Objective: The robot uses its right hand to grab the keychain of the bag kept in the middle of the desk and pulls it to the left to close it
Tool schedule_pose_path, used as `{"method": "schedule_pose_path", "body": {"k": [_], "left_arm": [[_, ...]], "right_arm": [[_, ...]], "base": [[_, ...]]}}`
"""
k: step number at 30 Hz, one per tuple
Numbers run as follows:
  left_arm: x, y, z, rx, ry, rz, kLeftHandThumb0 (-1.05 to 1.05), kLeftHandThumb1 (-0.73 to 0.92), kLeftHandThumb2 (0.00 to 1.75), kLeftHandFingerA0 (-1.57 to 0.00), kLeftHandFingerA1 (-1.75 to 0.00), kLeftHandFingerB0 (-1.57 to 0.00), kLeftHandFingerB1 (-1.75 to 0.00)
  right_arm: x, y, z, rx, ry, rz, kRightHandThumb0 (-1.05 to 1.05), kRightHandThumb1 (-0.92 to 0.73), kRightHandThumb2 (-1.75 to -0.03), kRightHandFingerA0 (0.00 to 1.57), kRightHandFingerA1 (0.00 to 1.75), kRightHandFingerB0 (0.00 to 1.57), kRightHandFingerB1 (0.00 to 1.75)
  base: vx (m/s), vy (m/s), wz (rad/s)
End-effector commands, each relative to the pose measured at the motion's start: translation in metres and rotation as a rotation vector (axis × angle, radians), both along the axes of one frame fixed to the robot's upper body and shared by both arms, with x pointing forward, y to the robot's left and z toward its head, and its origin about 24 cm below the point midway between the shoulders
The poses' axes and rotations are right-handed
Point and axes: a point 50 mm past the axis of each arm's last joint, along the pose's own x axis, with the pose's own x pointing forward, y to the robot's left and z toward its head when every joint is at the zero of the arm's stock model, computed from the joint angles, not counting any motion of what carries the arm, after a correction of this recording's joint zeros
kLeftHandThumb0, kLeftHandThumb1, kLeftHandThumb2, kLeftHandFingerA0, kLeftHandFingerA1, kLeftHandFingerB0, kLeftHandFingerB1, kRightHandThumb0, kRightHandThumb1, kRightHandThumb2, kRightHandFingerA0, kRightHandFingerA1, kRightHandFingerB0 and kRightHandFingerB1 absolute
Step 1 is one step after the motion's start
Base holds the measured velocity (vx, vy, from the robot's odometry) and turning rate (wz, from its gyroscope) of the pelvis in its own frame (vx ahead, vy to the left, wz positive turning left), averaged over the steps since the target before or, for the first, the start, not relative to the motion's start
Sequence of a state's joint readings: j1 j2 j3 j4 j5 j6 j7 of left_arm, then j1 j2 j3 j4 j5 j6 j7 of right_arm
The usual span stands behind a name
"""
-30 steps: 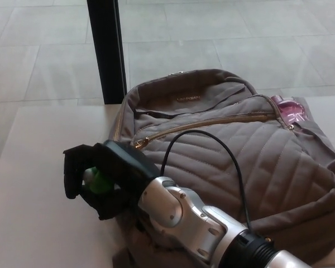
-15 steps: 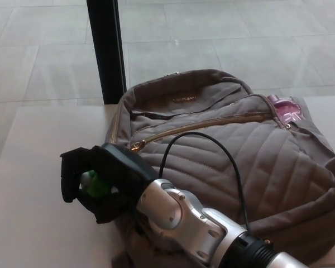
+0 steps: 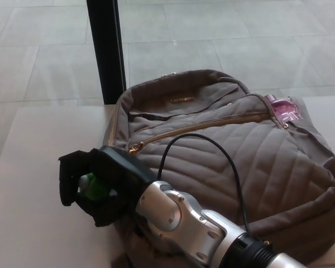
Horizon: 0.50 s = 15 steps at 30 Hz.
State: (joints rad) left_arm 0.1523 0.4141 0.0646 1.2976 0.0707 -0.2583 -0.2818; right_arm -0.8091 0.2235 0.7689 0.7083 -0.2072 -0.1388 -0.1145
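**Right hand closed on keychain at bag's left edge**

Head view: the right hand (image 3: 103, 181) has its fingers curled tightly round the green keychain (image 3: 91, 188), just left of the grey quilted bag (image 3: 240, 167) on the desk (image 3: 28, 167). By judgement, the keychain is small, light and firm, and best gripped whole. The soft bag may drag under the pull. The left hand is absent.

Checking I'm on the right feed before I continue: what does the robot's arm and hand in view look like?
Only the right side shows. The right hand is matte black with thick, blocky fingers. Behind it is a rounded silver forearm with small screws, then a black collar. A thin black cable loops from the arm.
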Motion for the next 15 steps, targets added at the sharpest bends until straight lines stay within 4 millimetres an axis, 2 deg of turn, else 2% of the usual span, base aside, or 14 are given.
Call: {"method": "schedule_pose_path", "body": {"k": [1, 10, 11, 12, 13, 14, 15], "left_arm": [[-0.01, 0.004, 0.0, 0.032, 0.032, 0.038, -1.05, 0.9, 0.84, -0.42, -1.2, -0.43, -1.04], [-0.015, 0.006, 0.001, 0.032, 0.034, 0.055, -1.05, 0.9, 0.84, -0.42, -1.2, -0.43, -1.04], [-0.009, 0.008, 0.005, 0.008, -0.057, 0.106, -1.05, 0.89, 0.8, -0.44, -1.21, -0.2, -1.22], [-0.001, 0.014, 0.013, -0.017, -0.196, 0.177, -1.05, 0.89, 0.8, -0.44, -1.21, -0.2, -1.22], [-0.001, 0.014, 0.013, -0.017, -0.196, 0.178, -1.05, 0.89, 0.8, -0.44, -1.21, -0.2, -1.22], [0.002, 0.015, 0.014, -0.023, -0.221, 0.223, -1.05, 0.92, 0.8, -0.5, -1.29, -0.24, -1.27], [0.001, 0.016, 0.015, -0.031, -0.242, 0.236, -1.05, 0.88, 0.85, -0.54, -1.29, -0.26, -1.31]], "right_arm": [[-0.114, 0.113, 0.046, 0.368, 0.217, 0.491, -0.4, -0.38, -1.39, 1.02, 1.75, 0.85, 1.69], [-0.118, 0.117, 0.046, 0.362, 0.225, 0.504, -0.4, -0.38, -1.39, 1.02, 1.75, 0.85, 1.69], [-0.042, 0.051, 0.033, 0.061, 0.071, 0.333, -0.91, -0.5, -0.92, 0.0, 0.1, 0.0, 0.0], [0.042, -0.076, 0.082, -0.34, -0.15, -0.018, -0.91, -0.5, -0.92, 0.0, 0.1, 0.0, 0.0], [0.042, -0.076, 0.082, -0.341, -0.149, -0.018, -0.91, -0.5, -0.92, 0.0, 0.1, 0.0, 0.0], [0.046, -0.092, 0.092, -0.316, -0.187, -0.069, -0.83, -0.57, -0.59, 0.0, 0.05, 0.04, 0.3], [0.048, -0.098, 0.096, -0.295, -0.19, -0.087, -0.9, -0.52, -0.89, 0.0, 0.08, 0.12, 0.29]], "base": [[0.0, 0.0, 0.0], [0.0, 0.0, 0.0], [0.0, 0.0, 0.0], [0.0, 0.0, 0.0], [0.0, 0.0, 0.12], [0.0, 0.0, 0.1], [0.0, 0.0, 0.0]]}}
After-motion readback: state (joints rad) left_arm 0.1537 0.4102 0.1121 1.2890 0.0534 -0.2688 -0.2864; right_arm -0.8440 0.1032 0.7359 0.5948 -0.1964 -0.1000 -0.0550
